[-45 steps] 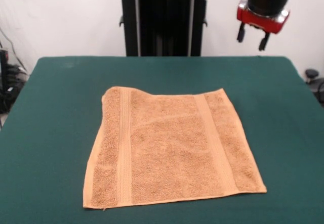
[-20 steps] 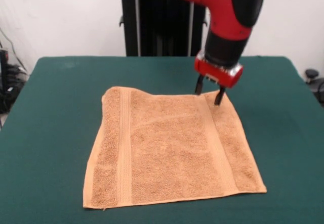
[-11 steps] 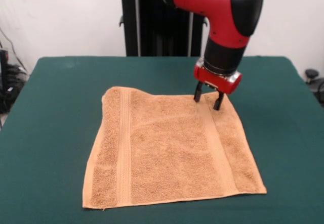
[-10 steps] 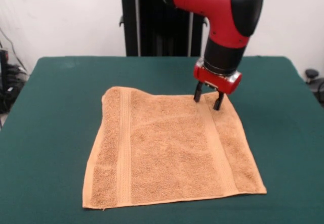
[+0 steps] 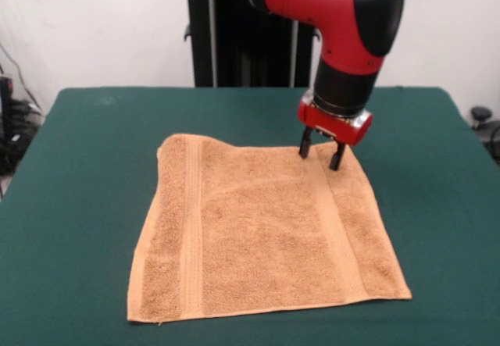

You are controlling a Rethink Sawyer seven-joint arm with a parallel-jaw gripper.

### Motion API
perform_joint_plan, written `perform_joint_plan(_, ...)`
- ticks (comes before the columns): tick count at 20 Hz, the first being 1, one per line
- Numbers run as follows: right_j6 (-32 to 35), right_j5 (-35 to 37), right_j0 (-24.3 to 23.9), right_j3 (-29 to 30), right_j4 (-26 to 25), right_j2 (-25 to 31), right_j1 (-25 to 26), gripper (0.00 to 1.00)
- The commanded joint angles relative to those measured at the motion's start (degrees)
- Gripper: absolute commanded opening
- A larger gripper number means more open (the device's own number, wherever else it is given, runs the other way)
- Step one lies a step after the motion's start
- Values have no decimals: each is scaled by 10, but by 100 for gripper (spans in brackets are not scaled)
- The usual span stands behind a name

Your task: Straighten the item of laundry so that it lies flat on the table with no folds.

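Observation:
An orange-tan towel [image 5: 262,225], the item of laundry, lies spread on the dark green table [image 5: 86,174], roughly square, with two flat woven bands running front to back. Its far left corner looks slightly rumpled. My gripper [image 5: 320,158] is down at the towel's far right corner, open, its two black fingers [image 5: 304,147] straddling the woven band there, tips at or touching the cloth. Nothing is held between them.
The red and black arm [image 5: 348,33] comes down over the table's far right part. A black stand [image 5: 250,37] rises behind the far edge. Cables and dark equipment [image 5: 12,127] sit off the table's left side.
The arm swung in from the upper right and came down onto the towel's far right corner. Over the last half second it has barely moved. The towel lies as before.

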Motion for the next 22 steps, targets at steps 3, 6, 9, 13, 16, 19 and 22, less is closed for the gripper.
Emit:
perform_joint_plan(3, 99, -22, 16, -24, 14, 99, 81, 100)
perform_joint_plan(6, 118, -21, 32, -42, 33, 100, 94, 100)
perform_joint_plan(9, 139, -5, 57, -67, 53, 88, 107, 100)
perform_joint_plan(13, 162, 17, 87, -94, 79, 67, 121, 100)
perform_joint_plan(16, 178, 26, 113, -112, 99, 47, 136, 100)
perform_joint_plan(19, 191, 36, 134, -129, 119, 29, 151, 100)
perform_joint_plan(22, 200, 43, 152, -144, 138, 16, 165, 100)
